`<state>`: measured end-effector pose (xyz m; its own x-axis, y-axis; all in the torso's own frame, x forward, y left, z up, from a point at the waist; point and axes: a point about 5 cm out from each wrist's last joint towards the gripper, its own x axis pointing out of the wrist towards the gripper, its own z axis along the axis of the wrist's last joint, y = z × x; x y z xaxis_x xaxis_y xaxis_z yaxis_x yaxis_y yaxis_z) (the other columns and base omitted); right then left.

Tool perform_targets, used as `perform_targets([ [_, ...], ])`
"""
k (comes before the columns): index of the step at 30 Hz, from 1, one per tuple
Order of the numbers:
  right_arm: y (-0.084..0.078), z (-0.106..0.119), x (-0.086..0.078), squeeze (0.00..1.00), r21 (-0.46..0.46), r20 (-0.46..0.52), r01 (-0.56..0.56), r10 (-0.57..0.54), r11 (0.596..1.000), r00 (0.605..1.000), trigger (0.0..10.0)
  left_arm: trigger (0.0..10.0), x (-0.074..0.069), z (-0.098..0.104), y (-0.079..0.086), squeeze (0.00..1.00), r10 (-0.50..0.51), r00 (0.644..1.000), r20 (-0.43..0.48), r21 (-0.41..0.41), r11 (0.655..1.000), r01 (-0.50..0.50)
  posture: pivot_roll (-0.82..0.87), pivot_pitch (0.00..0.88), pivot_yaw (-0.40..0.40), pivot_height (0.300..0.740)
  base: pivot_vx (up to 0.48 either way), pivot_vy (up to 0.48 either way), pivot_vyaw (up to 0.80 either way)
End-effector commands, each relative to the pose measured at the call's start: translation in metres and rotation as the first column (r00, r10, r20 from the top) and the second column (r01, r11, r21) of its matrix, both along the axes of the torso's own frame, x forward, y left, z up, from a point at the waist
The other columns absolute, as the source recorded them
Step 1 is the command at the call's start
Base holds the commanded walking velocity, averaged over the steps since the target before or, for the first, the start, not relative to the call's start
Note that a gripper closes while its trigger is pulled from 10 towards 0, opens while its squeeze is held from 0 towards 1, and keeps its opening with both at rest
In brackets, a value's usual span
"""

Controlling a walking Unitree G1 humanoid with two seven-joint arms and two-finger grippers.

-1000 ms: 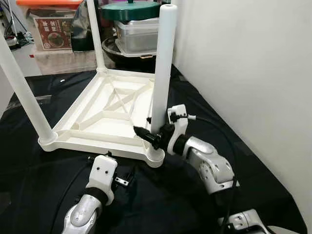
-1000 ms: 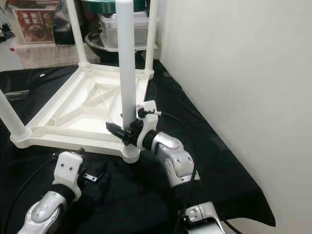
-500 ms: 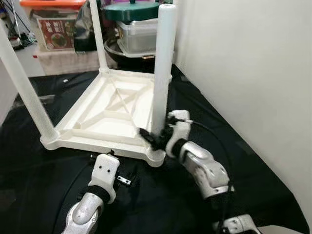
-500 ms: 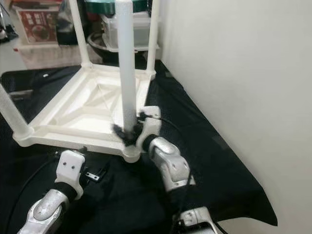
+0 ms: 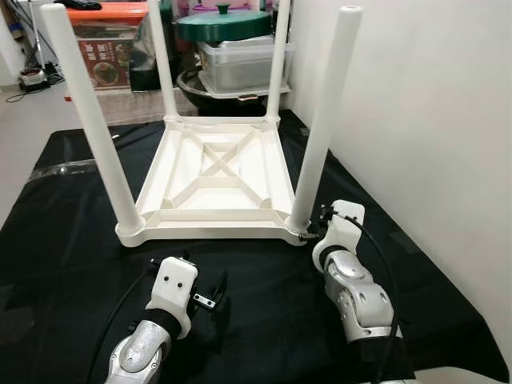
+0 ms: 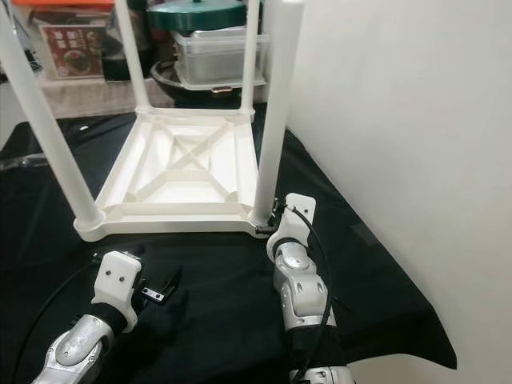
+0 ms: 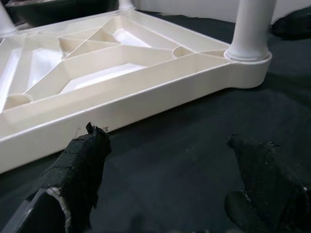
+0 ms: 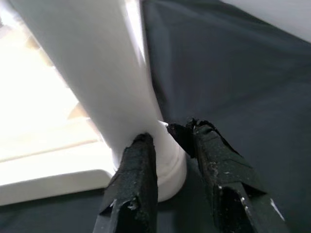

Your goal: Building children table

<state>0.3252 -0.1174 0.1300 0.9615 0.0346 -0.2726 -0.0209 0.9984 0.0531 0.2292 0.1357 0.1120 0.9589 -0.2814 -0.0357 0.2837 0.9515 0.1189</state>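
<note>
White upturned table (image 5: 218, 172): right tool (image 8: 171, 150) parted at its near leg (image 5: 322, 128); left tool (image 7: 170, 179) open.

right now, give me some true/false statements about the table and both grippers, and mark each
1. The white children's table lies upside down on the black cloth, four legs pointing up. True.
2. The left gripper grips a table leg. False: it hovers open over the cloth, short of the table's near edge.
3. The right gripper sits at the base of the near right leg. True.
4. A green lid tops a pot behind the table. True.
5. The table stands on a wooden floor. False: it lies on black cloth.
</note>
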Motion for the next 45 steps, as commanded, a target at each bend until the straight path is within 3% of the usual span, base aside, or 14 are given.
perform_targets([
  [1, 0.014, 0.015, 0.002, 0.0, 0.041, 0.081, -0.085, 0.082, 0.995, 0.993, 10.0, 10.0, 0.001, -0.003, 0.001, 0.0, -0.002, 1.0, -0.015, 0.015, 1.0, 0.003, 0.09, 0.0, -0.038, 0.74, 0.0, 0.0, 0.0],
  [6, 0.019, 0.029, 0.001, 0.0, 0.045, 0.17, -0.152, 0.143, 0.987, 0.975, 10.0, 10.0, -0.001, -0.004, -0.001, 0.0, -0.007, 1.0, -0.013, 0.018, 1.0, 0.007, 0.1, 0.0, -0.041, 0.74, 0.0, 0.0, 0.0],
  [7, 0.019, 0.038, -0.001, 0.94, 0.007, 0.236, -0.167, 0.16, 0.986, 0.958, 10.0, 10.0, -0.002, -0.004, 0.001, 0.0, -0.002, 1.0, -0.014, 0.019, 1.0, 0.002, 0.1, 0.0, -0.043, 0.74, 0.0, 0.0, 0.0],
  [9, 0.019, 0.041, -0.002, 1.0, -0.003, 0.259, -0.175, 0.17, 0.984, 0.951, 10.0, 10.0, -0.002, -0.004, 0.002, 0.0, 0.0, 1.0, -0.014, 0.02, 1.0, 0.0, 0.1, 0.0, -0.047, 0.74, 0.0, 0.0, 0.0],
  [23, 0.024, 0.045, -0.021, 1.0, -0.113, 0.312, -0.273, 0.295, 0.955, 0.903, 10.0, 10.0, -0.003, -0.004, 0.001, 0.0, 0.008, 1.0, -0.013, 0.019, 1.0, -0.008, 0.1, 0.0, -0.05, 0.74, 0.0, 0.0, 0.0],
  [25, 0.028, 0.045, -0.029, 1.0, -0.141, 0.281, -0.415, 0.438, 0.899, 0.854, 10.0, 10.0, -0.004, -0.004, 0.003, 0.0, 0.011, 1.0, -0.013, 0.022, 1.0, -0.011, 0.1, 0.0, -0.048, 0.74, 0.0, 0.0, 0.0],
  [26, 0.032, 0.042, -0.038, 1.0, -0.174, 0.233, -0.547, 0.573, 0.819, 0.786, 10.0, 10.0, -0.004, -0.004, 0.005, 0.0, 0.015, 1.0, -0.013, 0.023, 1.0, -0.015, 0.09, 0.0, -0.044, 0.74, 0.0, 0.0, 0.0],
  [29, 0.034, 0.039, -0.045, 0.99, -0.19, 0.192, -0.631, 0.659, 0.752, 0.728, 10.0, 10.0, -0.003, -0.004, 0.006, 0.0, 0.018, 1.0, -0.014, 0.024, 1.0, -0.017, 0.09, 0.0, -0.044, 0.74, 0.0, 0.0, 0.0],
  [30, 0.031, 0.036, -0.052, 0.0, -0.213, 0.15, -0.697, 0.727, 0.685, 0.669, 10.0, 10.0, -0.002, -0.004, 0.006, 0.0, 0.02, 1.0, -0.013, 0.024, 1.0, -0.02, 0.08, 0.0, -0.04, 0.74, 0.0, 0.0, 0.0],
  [32, 0.027, 0.034, -0.05, 0.0, -0.235, 0.12, -0.704, 0.738, 0.671, 0.664, 10.0, 10.0, -0.002, -0.003, 0.006, 0.0, 0.024, 1.0, -0.01, 0.02, 1.0, -0.024, 0.08, 0.0, -0.042, 0.74, 0.0, 0.0, 0.0],
  [34, 0.02, 0.036, -0.038, 0.0, -0.249, 0.121, -0.658, 0.697, 0.711, 0.707, 10.0, 10.0, -0.001, -0.001, 0.007, 0.0, 0.04, 0.999, 0.001, 0.019, 0.999, -0.04, 0.08, 0.0, -0.042, 0.74, 0.0, 0.0, 0.0],
  [37, 0.028, 0.041, -0.032, 0.0, -0.326, 0.134, -0.646, 0.71, 0.69, 0.691, 10.0, 10.0, 0.001, 0.0, 0.015, 0.0, 0.107, 0.994, 0.012, 0.023, 0.994, -0.107, 0.09, 0.0, -0.051, 0.74, 0.0, 0.0, 0.0],
  [41, 0.042, 0.037, -0.027, 0.0, -0.29, 0.133, -0.68, 0.732, 0.673, 0.668, 10.0, 10.0, 0.001, 0.002, 0.026, 0.0, 0.167, 0.986, 0.021, 0.012, 0.986, -0.168, 0.11, 0.0, -0.062, 0.74, 0.0, 0.0, 0.0],
  [45, 0.044, 0.027, -0.025, 0.0, -0.295, 0.103, -0.663, 0.712, 0.688, 0.694, 10.0, 10.0, 0.0, 0.005, 0.03, 0.0, 0.196, 0.98, 0.038, -0.002, 0.981, -0.196, 0.11, 0.0, -0.064, 0.74, 0.0, 0.0, 0.0],
])
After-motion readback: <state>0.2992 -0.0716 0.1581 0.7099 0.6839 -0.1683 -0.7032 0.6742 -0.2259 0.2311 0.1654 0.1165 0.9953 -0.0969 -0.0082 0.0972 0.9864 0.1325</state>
